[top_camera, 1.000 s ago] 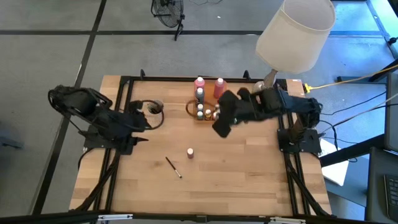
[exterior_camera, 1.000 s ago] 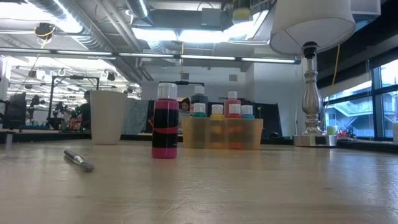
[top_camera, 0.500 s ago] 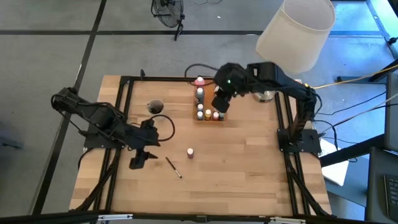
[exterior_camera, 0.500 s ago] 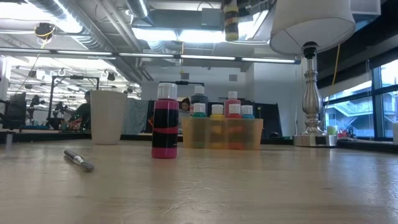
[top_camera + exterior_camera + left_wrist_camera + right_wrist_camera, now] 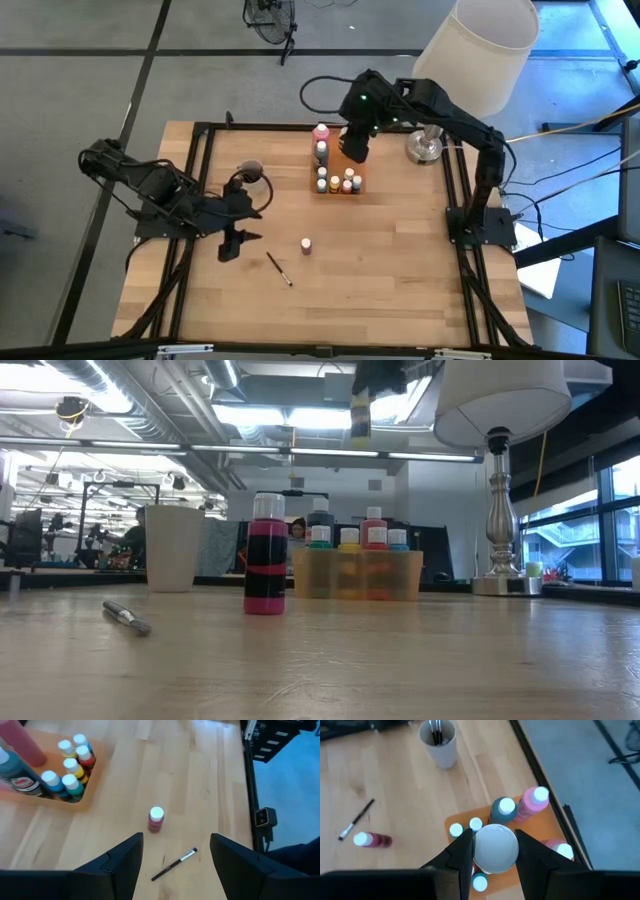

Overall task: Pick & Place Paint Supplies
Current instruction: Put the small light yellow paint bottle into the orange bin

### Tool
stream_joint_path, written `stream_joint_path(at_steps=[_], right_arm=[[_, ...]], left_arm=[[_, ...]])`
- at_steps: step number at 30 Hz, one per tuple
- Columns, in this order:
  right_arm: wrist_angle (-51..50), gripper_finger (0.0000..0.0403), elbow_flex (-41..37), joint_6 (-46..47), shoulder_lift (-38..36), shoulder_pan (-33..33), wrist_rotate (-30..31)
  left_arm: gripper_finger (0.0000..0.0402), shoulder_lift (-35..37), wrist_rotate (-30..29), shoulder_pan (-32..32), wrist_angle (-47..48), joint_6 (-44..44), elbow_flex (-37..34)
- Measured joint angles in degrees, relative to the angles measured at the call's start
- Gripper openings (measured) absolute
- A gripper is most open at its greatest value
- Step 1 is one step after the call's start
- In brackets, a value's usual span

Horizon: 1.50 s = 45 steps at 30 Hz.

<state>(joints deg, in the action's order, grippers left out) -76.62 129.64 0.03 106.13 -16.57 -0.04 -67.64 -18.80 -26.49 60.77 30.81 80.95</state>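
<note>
My right gripper (image 5: 355, 140) hangs high over the orange tray (image 5: 357, 187) at the far middle, shut on a yellow bottle (image 5: 360, 405) with dark bands and a white cap (image 5: 495, 847). The tray holds several small capped bottles and taller pink and teal ones. A small pink bottle (image 5: 306, 244) stands upright on its base mid-table. A thin dark brush (image 5: 279, 268) lies flat near it. My left gripper (image 5: 230, 245) is open above the wood, left of the brush, with nothing between its fingers (image 5: 125, 865). My right gripper pinches the yellow bottle between its two fingers (image 5: 462, 852), one on each side just under the white cap, which hides the place of contact. The fingers slant down from above. The bottle hangs below them, slightly tilted, lifted clear over the tray.
A white cup (image 5: 250, 172) with brushes in it stands at the far left of the tray. A big lamp with a white shade (image 5: 475, 55) and a metal base (image 5: 422, 148) stands at the far right. Black frame rails run along both table sides.
My right gripper has swung from right of the table's middle toward the far edge, carrying the yellow bottle over the tray and rolling as it went. My left gripper has come out from the left side toward the near edge and down, ending beside the brush, still open.
</note>
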Motion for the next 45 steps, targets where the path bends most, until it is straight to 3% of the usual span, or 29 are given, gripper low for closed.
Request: stream_joint_path(at_steps=[13,45], right_arm=[[10.7,0.0117,-16.0,-3.5,0.1,-3.3,-6.1],[32.2,0.0117,-38.6,-5.2,0.0,-4.2,-7.7]], left_arm=[[0.0226,0.0,1.1,4.3,1.3,-1.4,0.0],[0.0226,0.0,3.7,5.3,3.4,0.0,0.0]])
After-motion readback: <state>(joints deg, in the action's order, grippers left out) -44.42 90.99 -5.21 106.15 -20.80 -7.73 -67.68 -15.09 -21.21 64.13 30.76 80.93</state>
